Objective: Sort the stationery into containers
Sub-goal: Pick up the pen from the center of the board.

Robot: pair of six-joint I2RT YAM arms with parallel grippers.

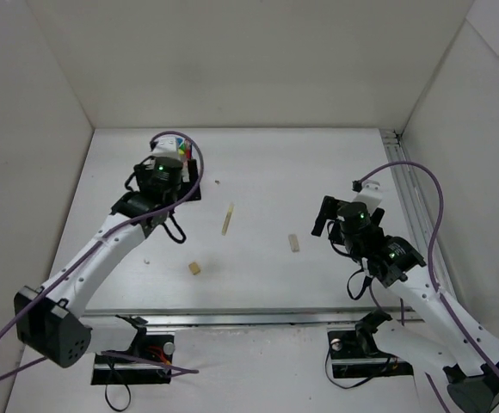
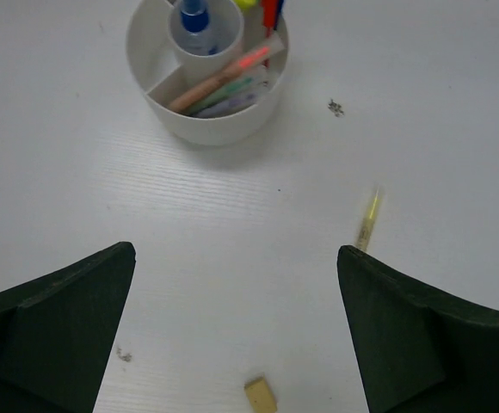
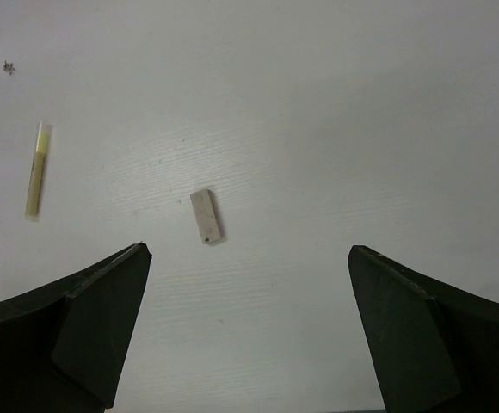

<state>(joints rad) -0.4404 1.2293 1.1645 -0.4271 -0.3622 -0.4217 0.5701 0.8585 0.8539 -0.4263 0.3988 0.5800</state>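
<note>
Just ahead of the right pincer (image 3: 248, 258), a little toward the left-hand finger in its wrist view, a beige eraser (image 3: 206, 216) lies flat, untouched. Jaws spread wide, holding nothing. Cream stick (image 3: 35, 169) lies farther out on the same side. Left pincer (image 2: 236, 249) is also agape and empty; the white bowl (image 2: 206, 129) sits well ahead of it with pens in one compartment, and a second eraser (image 2: 261, 394) lies close beneath its gap. Judgement: the erasers are light, firm, rubbery and not slippery, but sit low, so descend almost to the table and pinch across the short width at mid-length. The stick is probably stiff and apt to roll; grip mid-shaft.
</note>
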